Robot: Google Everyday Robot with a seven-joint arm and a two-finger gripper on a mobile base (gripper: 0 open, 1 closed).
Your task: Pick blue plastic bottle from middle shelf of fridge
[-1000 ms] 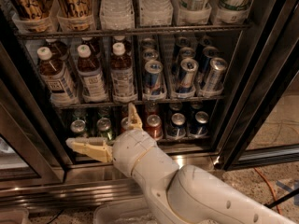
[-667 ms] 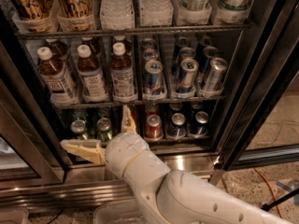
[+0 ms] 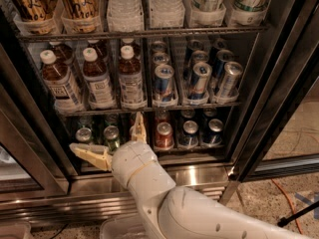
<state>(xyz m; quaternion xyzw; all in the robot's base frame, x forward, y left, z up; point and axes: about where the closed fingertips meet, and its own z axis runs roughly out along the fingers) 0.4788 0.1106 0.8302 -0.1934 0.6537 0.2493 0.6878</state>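
Observation:
The fridge (image 3: 279,83) stands open in front of me. Three small bottles with white caps, dark drink and pale labels stand at the left of the middle shelf (image 3: 149,106): the left one (image 3: 58,81), the middle one (image 3: 97,78) and the right one (image 3: 131,76). More stand behind them. My gripper (image 3: 105,131) is open and empty. It is below the middle shelf, in front of the bottom-shelf cans. One finger (image 3: 89,156) points left and the other (image 3: 139,127) points up, its tip just under the right bottle.
Blue-and-silver slim cans (image 3: 199,81) fill the right half of the middle shelf. Green (image 3: 110,136), red (image 3: 163,133) and dark cans (image 3: 190,132) stand on the bottom shelf. Larger bottles and cans sit on the top rack (image 3: 149,33). A stainless base ledge (image 3: 209,176) runs below.
My gripper and arm have shifted slightly to the left, staying open below the middle shelf. Nothing in the fridge has moved.

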